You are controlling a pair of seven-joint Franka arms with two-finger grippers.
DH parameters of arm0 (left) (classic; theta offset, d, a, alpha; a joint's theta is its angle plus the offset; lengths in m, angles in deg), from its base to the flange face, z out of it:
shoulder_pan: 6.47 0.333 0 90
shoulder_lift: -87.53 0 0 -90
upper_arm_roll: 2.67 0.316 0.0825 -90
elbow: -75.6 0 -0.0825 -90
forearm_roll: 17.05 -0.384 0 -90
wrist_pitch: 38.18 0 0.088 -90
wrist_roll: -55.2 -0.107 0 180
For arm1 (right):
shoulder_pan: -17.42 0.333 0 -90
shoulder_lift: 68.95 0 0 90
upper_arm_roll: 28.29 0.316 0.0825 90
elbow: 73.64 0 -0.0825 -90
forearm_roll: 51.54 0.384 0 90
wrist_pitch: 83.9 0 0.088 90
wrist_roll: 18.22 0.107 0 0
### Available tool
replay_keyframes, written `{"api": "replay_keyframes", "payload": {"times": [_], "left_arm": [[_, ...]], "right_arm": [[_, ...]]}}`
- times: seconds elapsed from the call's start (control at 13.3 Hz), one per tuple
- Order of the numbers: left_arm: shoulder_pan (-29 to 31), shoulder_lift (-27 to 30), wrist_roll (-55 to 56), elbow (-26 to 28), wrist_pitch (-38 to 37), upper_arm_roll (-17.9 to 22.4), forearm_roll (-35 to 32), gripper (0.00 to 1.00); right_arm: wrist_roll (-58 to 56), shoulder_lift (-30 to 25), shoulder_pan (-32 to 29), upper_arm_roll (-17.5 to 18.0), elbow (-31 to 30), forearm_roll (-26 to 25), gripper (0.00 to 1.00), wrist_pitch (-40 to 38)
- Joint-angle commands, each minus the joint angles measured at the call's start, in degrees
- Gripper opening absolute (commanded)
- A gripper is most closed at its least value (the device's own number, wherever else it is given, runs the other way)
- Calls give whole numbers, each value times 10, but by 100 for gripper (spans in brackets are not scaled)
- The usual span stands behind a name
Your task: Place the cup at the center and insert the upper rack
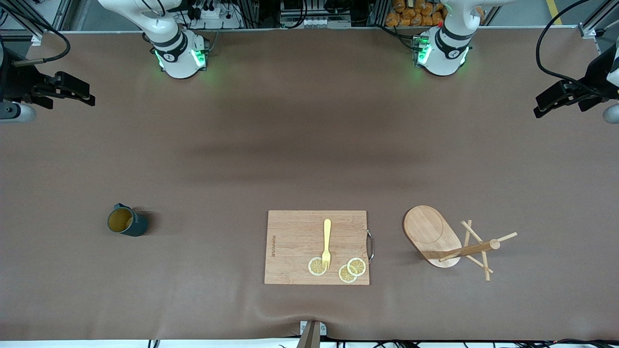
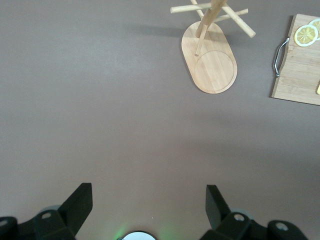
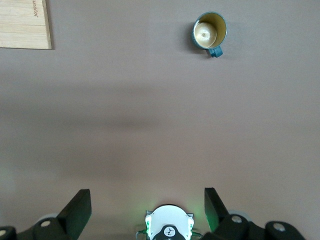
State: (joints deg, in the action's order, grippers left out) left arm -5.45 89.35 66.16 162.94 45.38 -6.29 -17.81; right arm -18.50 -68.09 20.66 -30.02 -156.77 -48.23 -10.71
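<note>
- We see the cup [image 1: 126, 220], a dark teal ribbed mug, standing upright with its mouth up on the brown table [image 1: 309, 145], toward the right arm's end and well apart from the cutting board [image 1: 316, 247]; in the front view its handle points away from the front camera.
- We see the upper rack [image 1: 449, 241], a wooden mug tree, standing on its oval bamboo base [image 1: 432, 235] toward the left arm's end, near the board's metal handle [image 1: 371, 245]. The base's long axis runs diagonally across the table, and the central post [image 1: 471, 249] looks upright, with thin pegs fanning out near its top.
- We find the left gripper [image 2: 149, 200] raised over bare table at the left arm's end, fingers spread wide and holding nothing; the right gripper [image 3: 147, 201] likewise hangs with its fingers apart and empty over the right arm's end. Both arms wait.
- We judge that a grasp on the thin pegs could tip the rack or let it swing; the post is likely the safer hold.
- We judge that the cup could topple or slip if pinched off-centre on its ribbed wall.
- We note the yellow fork [image 1: 327, 243] and lemon slices [image 1: 338, 268] on the board at the table's centre; a low pass could knock them.
</note>
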Motion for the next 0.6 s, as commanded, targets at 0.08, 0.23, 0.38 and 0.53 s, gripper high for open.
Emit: {"api": "replay_keyframes", "payload": {"times": [0.08, 0.23, 0.38, 0.53], "left_arm": [[0, -8, -5, -9, -16, -2, 0, 100], [2, -8, -11, -14, -16, -2, 1, 100], [7, -9, -12, -12, -16, -2, 1, 100], [7, -11, -11, -13, -16, -2, 1, 100]], "right_arm": [[5, -2, -3, -2, 1, 8, 100, 4], [5, -2, -3, -2, 1, 8, 100, 4], [5, -1, -4, -2, 1, 8, 100, 5], [5, 0, -4, -2, 1, 7, 100, 8]]}}
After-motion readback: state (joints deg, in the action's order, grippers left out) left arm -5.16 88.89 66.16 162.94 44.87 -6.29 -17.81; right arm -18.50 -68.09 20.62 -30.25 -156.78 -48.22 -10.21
